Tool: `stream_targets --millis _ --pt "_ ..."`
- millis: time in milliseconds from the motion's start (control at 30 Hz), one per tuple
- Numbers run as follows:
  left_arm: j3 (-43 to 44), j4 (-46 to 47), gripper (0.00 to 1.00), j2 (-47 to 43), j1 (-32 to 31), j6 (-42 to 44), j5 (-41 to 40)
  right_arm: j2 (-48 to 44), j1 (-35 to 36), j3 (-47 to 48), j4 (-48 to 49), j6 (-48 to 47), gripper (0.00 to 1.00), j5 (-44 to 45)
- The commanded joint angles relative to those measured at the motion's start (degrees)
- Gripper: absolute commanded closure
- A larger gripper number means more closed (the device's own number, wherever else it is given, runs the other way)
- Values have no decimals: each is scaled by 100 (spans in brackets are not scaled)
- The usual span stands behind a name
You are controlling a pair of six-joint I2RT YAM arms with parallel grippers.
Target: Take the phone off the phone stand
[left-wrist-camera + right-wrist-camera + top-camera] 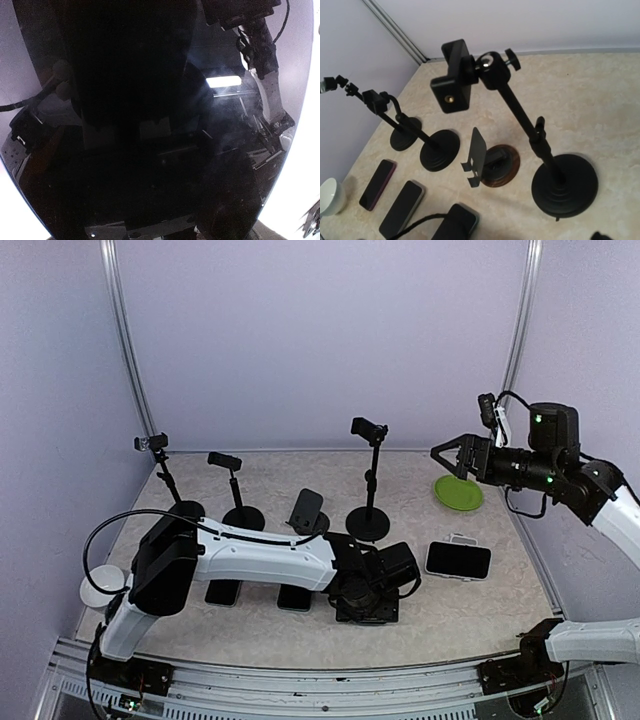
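Hanging over the low stand [366,612] at the worktop's [500,615] six o'clock, the left jaws are nearest the phone [140,75], seemingly the dark glass filling that wrist view; clamped or apart, I cannot tell. The right jaws gape apart, well off at two o'clock.

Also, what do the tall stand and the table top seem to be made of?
Tall stand: likely a black metal pole with a plastic clamp and knob; matte, with a faint sheen. Table top: beige with pale veins, stone-like and matte; possibly laminate, I cannot tell.
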Motion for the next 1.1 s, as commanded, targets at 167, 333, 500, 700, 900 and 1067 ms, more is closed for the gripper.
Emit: stream_targets --millis 167,333,500,700,900,1067 --pt "331 -674 52 281 69 -245 -281 -158 -58 -64 -130 71 4 -10" --pt "612 -1018 50 461 122 -251 -472 -150 -59 -132 -29 135 4 -28" --pt "668 -941 46 514 151 -217 -595 -98 -60 -98 26 169 4 -28" --pt "769 -898 36 660 151 -199 -648 -51 -60 -118 26 197 5 -5" --pt "704 -833 19 649 151 -219 -611 -75 -60 -149 -17 232 5 25" --pt "729 -809 2 641 197 -238 -587 4 -53 -40 -290 430 5 180"
